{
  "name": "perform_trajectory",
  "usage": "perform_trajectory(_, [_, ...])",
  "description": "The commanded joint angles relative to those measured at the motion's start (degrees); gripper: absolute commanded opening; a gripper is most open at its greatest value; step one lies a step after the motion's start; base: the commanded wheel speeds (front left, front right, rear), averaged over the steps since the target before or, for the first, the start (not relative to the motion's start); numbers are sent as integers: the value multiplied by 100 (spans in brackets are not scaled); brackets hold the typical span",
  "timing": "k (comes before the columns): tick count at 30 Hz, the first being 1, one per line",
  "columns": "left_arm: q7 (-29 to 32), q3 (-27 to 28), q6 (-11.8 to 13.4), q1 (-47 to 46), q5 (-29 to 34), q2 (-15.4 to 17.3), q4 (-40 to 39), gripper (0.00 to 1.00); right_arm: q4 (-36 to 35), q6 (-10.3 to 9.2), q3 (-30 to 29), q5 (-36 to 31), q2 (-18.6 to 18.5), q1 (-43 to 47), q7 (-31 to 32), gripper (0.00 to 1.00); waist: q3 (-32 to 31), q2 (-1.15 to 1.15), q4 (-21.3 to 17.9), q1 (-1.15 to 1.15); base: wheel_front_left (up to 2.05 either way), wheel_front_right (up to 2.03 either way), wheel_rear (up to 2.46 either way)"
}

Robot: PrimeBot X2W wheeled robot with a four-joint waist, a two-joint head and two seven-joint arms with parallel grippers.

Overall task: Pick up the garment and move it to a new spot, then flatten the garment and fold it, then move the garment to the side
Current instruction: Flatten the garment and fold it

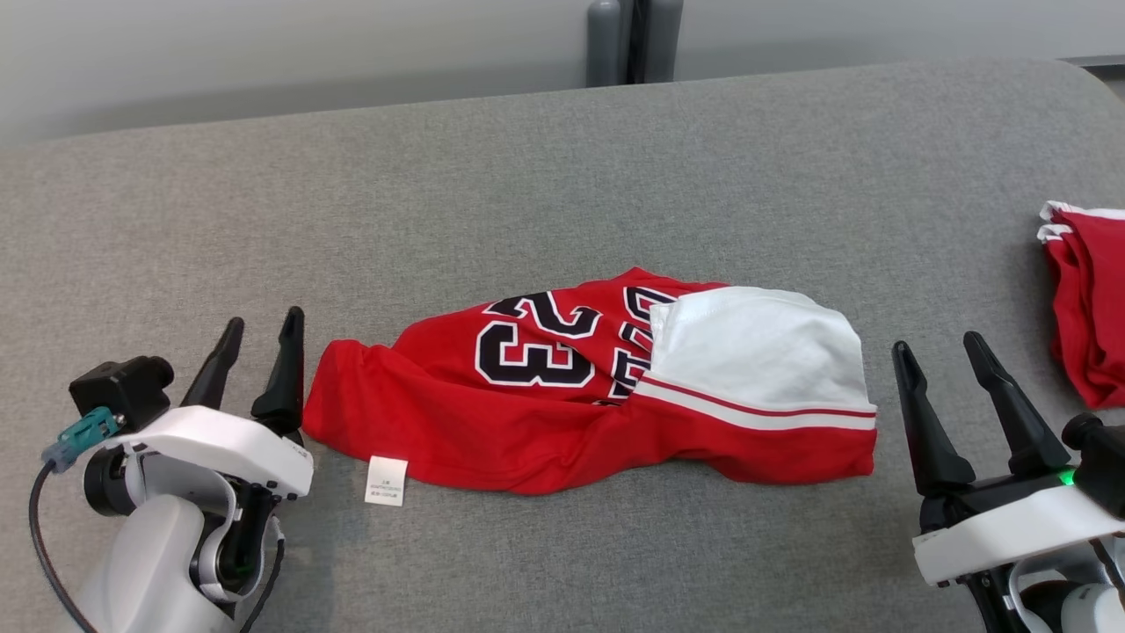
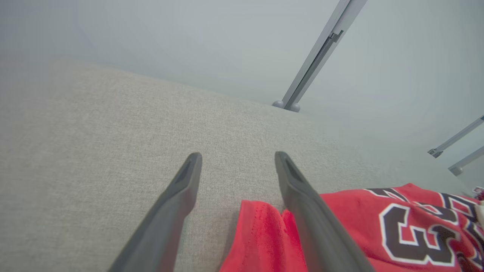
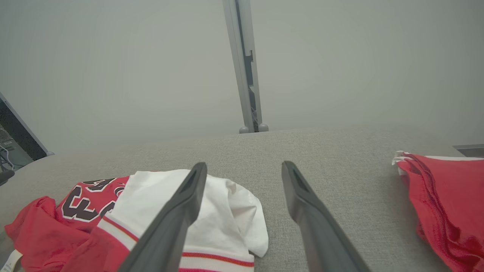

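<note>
While left pincer (image 1: 264, 316) and right pincer (image 1: 934, 339) gape, the garment (image 1: 457, 422) lies on grey surface (image 1: 615, 176).

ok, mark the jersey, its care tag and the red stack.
jersey (image 1: 492, 431), head view, red body below the number.
care tag (image 1: 386, 480), head view, middle of the label.
red stack (image 1: 1094, 308), head view, top layer.

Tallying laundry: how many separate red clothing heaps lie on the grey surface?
2: the crumpled number 23 jersey in the middle; a folded red stack at the right edge, possibly several pieces.
</note>
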Motion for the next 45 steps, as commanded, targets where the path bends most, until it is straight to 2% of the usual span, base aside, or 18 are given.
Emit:
perform_trajectory(1, [-216, 79, 143, 129, 135, 37, -202, 100, 7, 1, -19, -42, -57, -13, 19, 100, -115, 0, 124, 0, 0, 0, 0])
perform_trajectory(5, [-480, 353, 519, 465, 449, 99, -937, 100, -27, 2, -27, -78, -93, -4, 74, 100, -234, 0, 286, 0, 0, 0, 0])
perform_trajectory(12, [-529, 625, 1048, 1195, 1361, 314, -2476, 100, -49, 1, -41, -129, -159, -47, 177, 100, -466, 0, 510, 0, 0, 0, 0])
perform_trajectory(21, [-330, 333, 1411, 2024, 2044, 746, -3372, 100, 89, 1, 5, -108, -173, 188, 290, 100, -830, 0, 640, 0, 0, 0, 0])
perform_trajectory(27, [-80, 166, 1451, 2369, 2137, 929, -3580, 100, 154, 2, -19, -77, -131, 415, 343, 100, -1057, 0, 647, 0, 0, 0, 0])
perform_trajectory(45, [-41, 130, 1441, 2301, 2071, 959, -3559, 100, 79, 2, -114, -107, -99, 456, 354, 100, -1069, 0, 622, 0, 0, 0, 0])
